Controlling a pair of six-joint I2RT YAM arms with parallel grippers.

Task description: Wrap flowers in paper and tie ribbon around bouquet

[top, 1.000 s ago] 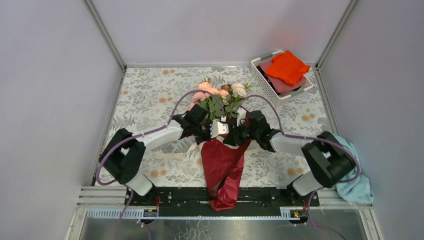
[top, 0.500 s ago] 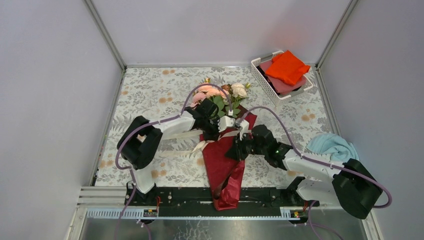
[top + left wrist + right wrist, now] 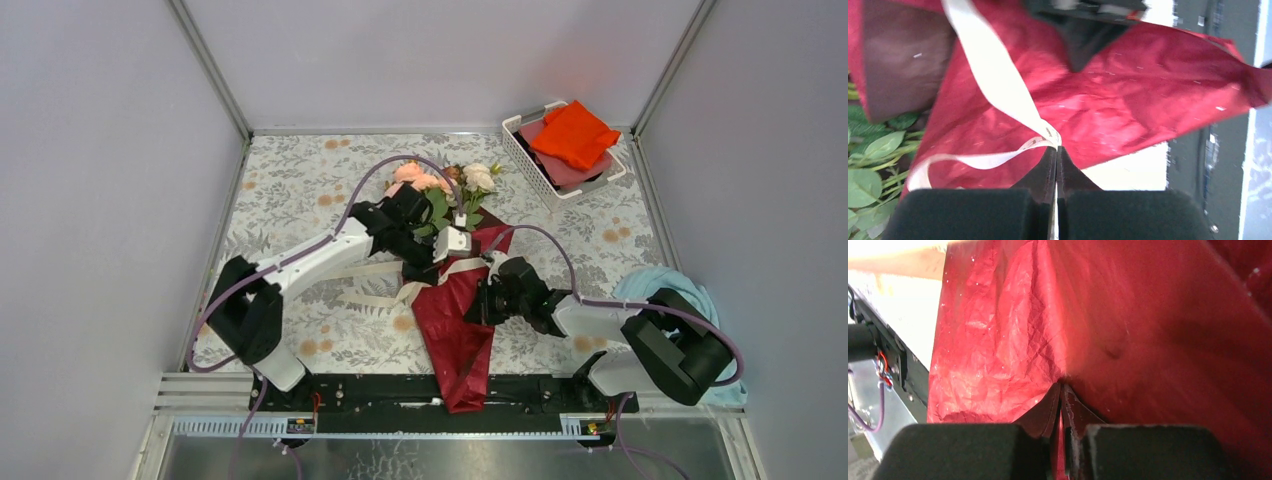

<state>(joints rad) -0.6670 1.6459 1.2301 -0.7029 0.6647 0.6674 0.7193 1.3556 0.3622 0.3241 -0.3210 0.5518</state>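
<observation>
you have open table [image 3: 290, 190] along the left wall. the middle is shut off: the paper [image 3: 455, 330] runs down to the near edge, the ribbon [image 3: 465, 266] crosses it, the left arm [image 3: 320, 255] and right arm [image 3: 590, 315] meet over it. the basket [image 3: 522, 158] fills the far right corner.
</observation>
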